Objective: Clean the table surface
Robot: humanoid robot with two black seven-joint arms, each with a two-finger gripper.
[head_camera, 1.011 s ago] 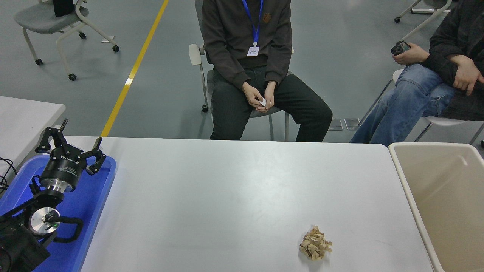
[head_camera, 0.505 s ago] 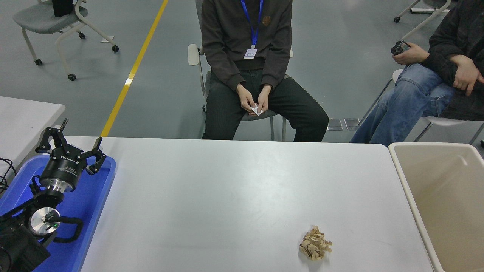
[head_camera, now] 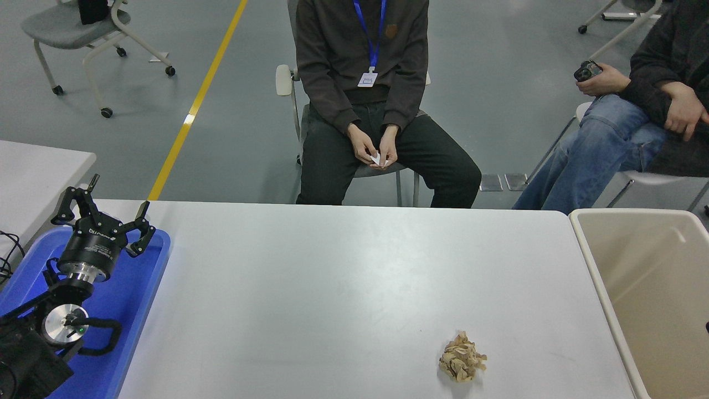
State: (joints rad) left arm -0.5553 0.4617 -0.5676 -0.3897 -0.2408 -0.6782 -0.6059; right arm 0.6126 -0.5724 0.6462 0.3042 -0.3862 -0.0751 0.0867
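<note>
i see the table surface [head_camera: 343,277] wide and mostly bare in front of me, matte grey-white with rounded far corners, its long axis running left to right. a crumpled tan paper ball [head_camera: 462,364] lies near the front edge, toward the right. a beige bin [head_camera: 595,277] stands just beside the right edge. my left gripper [head_camera: 105,213] hangs over the blue tray [head_camera: 147,299] at the left, fingers spread apart.

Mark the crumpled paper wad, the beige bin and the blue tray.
crumpled paper wad [head_camera: 462,358], head view, middle of the wad
beige bin [head_camera: 590,256], head view, its left rim
blue tray [head_camera: 125,299], head view, bare floor
</note>
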